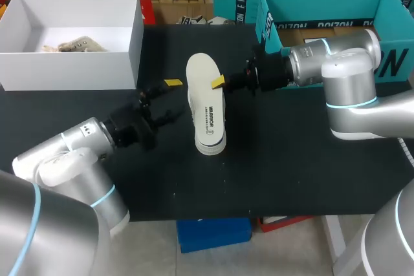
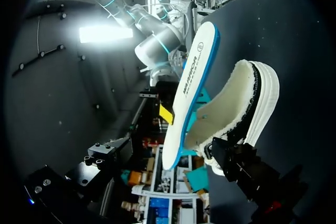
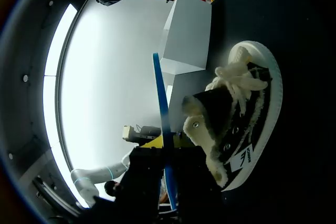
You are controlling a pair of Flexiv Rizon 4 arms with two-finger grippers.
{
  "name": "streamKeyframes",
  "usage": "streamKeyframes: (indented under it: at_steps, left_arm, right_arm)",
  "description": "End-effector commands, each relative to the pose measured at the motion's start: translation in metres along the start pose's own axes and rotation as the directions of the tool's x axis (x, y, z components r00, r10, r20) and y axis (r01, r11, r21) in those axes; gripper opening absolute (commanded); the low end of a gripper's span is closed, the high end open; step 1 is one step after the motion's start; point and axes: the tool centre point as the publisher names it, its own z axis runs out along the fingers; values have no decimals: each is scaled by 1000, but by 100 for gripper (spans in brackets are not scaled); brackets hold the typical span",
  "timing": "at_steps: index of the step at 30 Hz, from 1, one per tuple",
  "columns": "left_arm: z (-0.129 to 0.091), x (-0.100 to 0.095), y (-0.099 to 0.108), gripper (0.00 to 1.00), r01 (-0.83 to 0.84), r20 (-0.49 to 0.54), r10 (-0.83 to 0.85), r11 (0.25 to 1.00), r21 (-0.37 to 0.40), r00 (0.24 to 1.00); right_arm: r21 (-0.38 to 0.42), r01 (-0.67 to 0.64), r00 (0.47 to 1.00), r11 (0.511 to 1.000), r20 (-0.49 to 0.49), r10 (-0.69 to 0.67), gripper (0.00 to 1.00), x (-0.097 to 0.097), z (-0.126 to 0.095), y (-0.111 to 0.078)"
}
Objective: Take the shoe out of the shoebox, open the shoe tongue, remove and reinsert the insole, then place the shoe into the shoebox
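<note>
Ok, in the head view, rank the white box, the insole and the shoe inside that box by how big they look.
1. white box
2. insole, though it is raised nearer the camera
3. shoe in the box

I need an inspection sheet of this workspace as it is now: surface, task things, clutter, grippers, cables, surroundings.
surface: black table.
job's things: white insole with a blue edge, held above the black fleece-lined shoe; white shoebox open at the far left.
clutter: a pale laced thing inside the shoebox.
grippers: right gripper shut on the insole's edge; left gripper open near the insole, holding nothing.
cables: nothing seen.
surroundings: teal box at the far right; on the table or behind it, cannot tell.
</note>
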Motion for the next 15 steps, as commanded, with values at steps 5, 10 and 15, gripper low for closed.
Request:
streamKeyframes:
  at_steps: [5, 10, 15]
  left_arm:
    - [27, -2, 11, 100, -20, 13, 20, 999, -38, 1000]
    - [38, -6, 15, 100, -29, 16, 29, 999, -24, 999]
    - [47, -4, 13, 100, -22, 24, 22, 1000, -7, 999]
  right_arm:
    - [0, 0, 1000, 1000, 1, 0, 0, 0, 1, 0]
    - [0, 0, 1000, 1000, 1, 0, 0, 0, 1, 0]
    - [0, 0, 1000, 1000, 1, 0, 0, 0, 1, 0]
